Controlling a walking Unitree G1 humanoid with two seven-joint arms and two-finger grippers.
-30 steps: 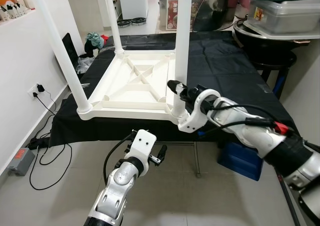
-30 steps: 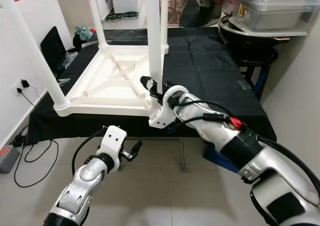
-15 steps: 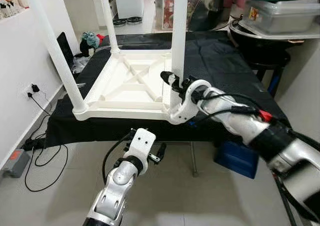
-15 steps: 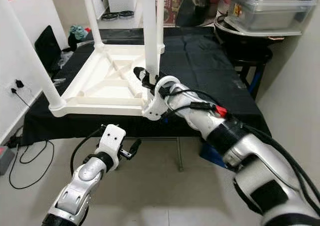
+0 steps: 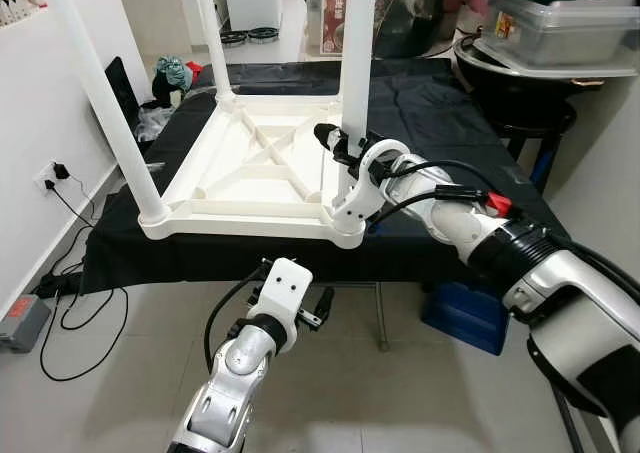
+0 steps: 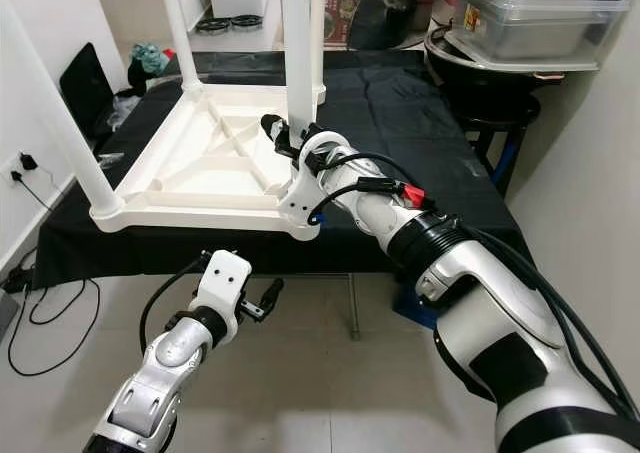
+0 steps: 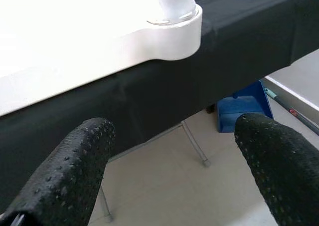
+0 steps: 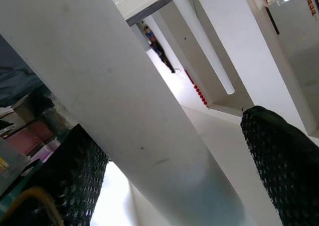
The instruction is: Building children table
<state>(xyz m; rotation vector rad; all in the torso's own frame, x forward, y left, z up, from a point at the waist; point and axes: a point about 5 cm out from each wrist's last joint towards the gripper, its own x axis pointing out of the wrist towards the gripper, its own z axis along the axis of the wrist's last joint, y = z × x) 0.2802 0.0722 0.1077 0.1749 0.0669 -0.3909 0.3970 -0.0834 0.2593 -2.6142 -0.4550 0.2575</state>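
Observation:
A white children's table (image 5: 250,178) lies upside down on a black-draped work table, its legs pointing up. My right gripper (image 5: 338,145) is at the near-right leg (image 5: 357,53), just above its corner socket (image 5: 345,228). In the right wrist view the round white leg (image 8: 124,116) runs between the two black fingers (image 8: 279,176), and the gripper is open around it. My left gripper (image 7: 174,151) hangs below the table's front edge. It is open, with nothing between its fingers, and faces that same corner (image 7: 172,29).
The near-left leg (image 5: 105,103) and far-left leg (image 5: 207,33) stand upright. Black cloth (image 5: 440,123) covers the work table. Plastic bins (image 5: 560,23) stack at the right and a blue box (image 5: 470,313) sits underneath. Cables and a wall socket (image 5: 45,178) are at the left.
The whole view has shifted as the head moved. My right gripper stays on the same leg near its base. The left arm hangs as before.

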